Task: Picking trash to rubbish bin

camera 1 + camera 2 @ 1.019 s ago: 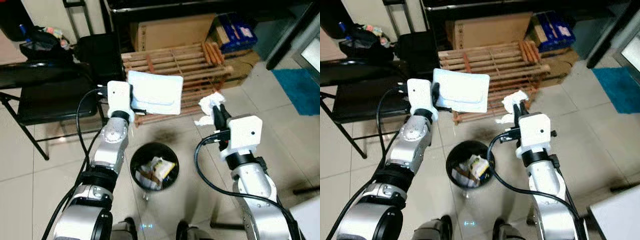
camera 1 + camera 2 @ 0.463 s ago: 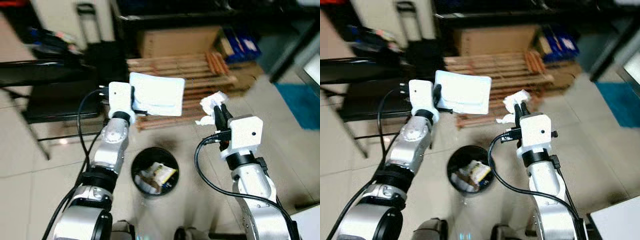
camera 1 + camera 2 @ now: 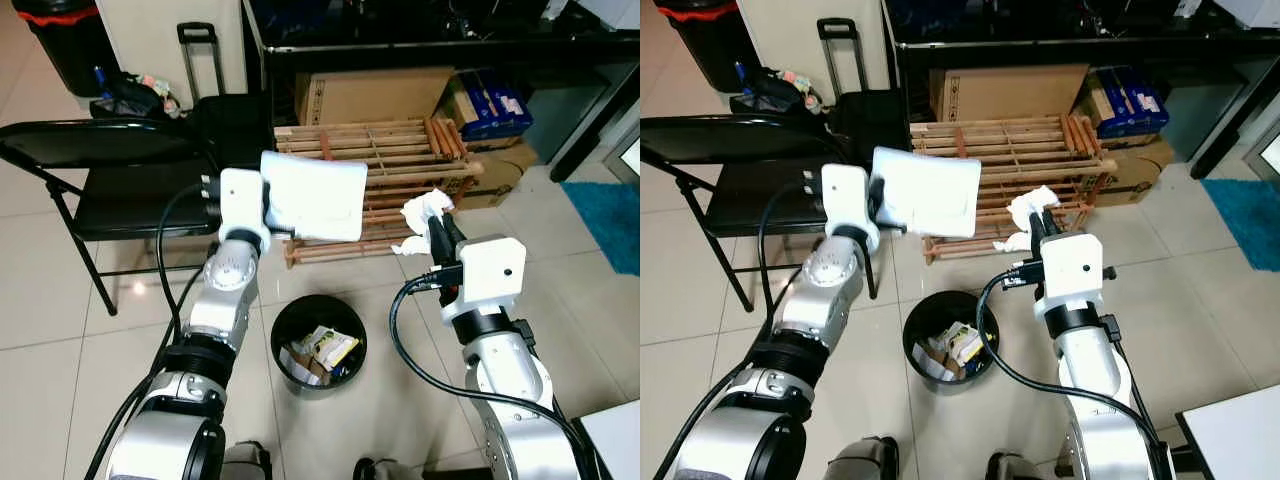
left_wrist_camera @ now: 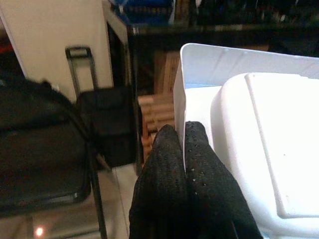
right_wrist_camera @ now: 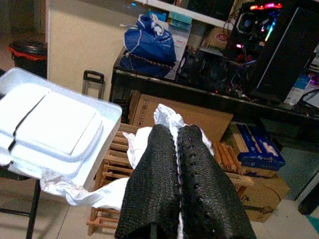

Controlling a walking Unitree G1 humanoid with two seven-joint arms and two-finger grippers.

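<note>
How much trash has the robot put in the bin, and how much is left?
Some wrappers already lie in the black bin on the floor. The left claw is shut on a white foam box, and the right claw is shut on a crumpled white tissue, both held up beyond the bin. Both pieces are yet to be dropped in.

No text, brand or number can be read. Faint print is seen on the blue boxes (image 3: 490, 98) on the floor beyond the right fingers, and on the wrappers inside the rubbish bin (image 3: 318, 350) below and between the two pairs of fingers, but it is too small and blurred to be made out.
</note>
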